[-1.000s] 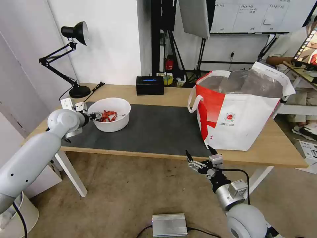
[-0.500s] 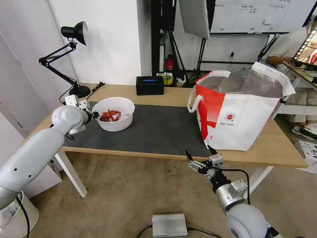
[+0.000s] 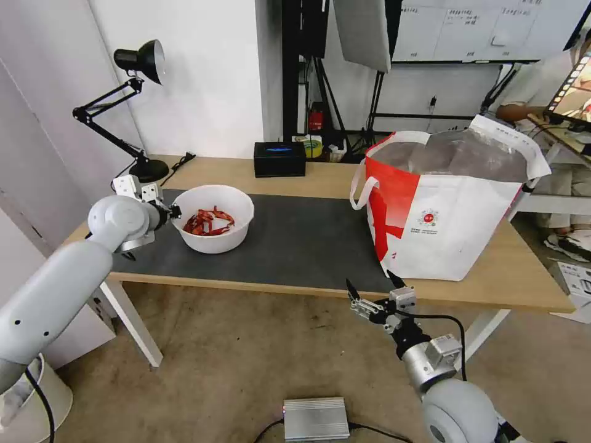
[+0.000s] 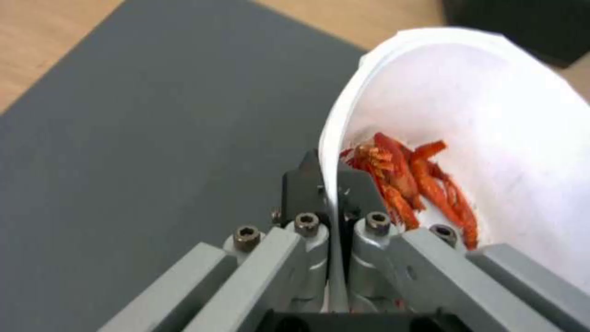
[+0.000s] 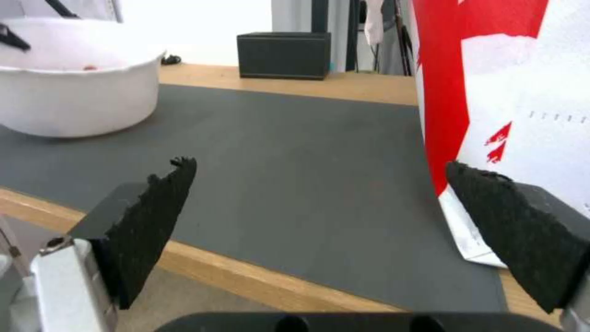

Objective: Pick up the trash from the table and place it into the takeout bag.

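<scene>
The trash in view is a white round bowl (image 3: 215,237) with red scraps (image 3: 208,221) inside, at the left end of the dark mat (image 3: 295,240) on the table (image 3: 523,289). My left gripper (image 3: 174,211) is shut on the bowl's left rim; the left wrist view shows both fingers (image 4: 307,182) pinching the thin white wall (image 4: 467,97) beside the scraps (image 4: 412,180). The takeout bag (image 3: 449,212) stands open at the table's right, foil lining showing. My right gripper (image 3: 372,286) hangs open at the table's front edge; its pads (image 5: 154,216) are wide apart, facing the bag (image 5: 541,92).
A black desk lamp (image 3: 132,111) stands at the table's back left corner. A black box (image 3: 279,159) sits at the back edge. A silver box (image 3: 316,418) lies on the floor below. A person sits past the bag at the far right.
The left gripper has closed on the bowl's rim and risen a little. The right arm has not moved.
</scene>
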You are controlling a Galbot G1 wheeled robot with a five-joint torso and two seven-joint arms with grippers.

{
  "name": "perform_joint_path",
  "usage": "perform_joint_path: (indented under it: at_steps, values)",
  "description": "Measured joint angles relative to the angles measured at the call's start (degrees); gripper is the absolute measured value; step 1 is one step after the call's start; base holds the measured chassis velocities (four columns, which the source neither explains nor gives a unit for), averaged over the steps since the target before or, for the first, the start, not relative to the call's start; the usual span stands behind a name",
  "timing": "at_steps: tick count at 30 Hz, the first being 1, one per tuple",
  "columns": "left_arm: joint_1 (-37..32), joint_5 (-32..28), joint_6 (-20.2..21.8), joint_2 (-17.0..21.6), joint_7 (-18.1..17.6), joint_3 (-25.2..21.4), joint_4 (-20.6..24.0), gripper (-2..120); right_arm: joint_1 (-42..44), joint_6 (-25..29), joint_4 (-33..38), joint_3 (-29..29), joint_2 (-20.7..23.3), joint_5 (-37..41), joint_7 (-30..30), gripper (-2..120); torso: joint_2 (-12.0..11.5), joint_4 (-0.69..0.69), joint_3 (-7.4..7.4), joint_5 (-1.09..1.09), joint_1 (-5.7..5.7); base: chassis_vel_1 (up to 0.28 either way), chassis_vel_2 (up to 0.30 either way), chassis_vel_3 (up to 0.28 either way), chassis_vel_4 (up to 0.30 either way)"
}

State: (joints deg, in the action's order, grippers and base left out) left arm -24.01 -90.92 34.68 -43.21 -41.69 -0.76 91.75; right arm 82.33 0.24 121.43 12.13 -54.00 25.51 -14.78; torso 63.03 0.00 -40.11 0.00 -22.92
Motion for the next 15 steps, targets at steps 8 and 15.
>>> perform_joint_path:
  at_steps: [8,15]
  values:
    - [-1.29,-4.92,-0.24,-1.57,-5.49,-1.99,10.88,0,0.00,0.00,0.00,0.00,0.00,0.00,0.00,100,0.00,-0.01,0.00,0.01,0.00,0.000,0.000,0.000,0.000]
    - [0.72,-7.51,-0.97,-3.12,-8.40,-2.04,17.00,0,0.00,0.00,0.00,0.00,0.00,0.00,0.00,100,0.00,-0.01,0.00,0.02,0.00,0.000,0.000,0.000,0.000]
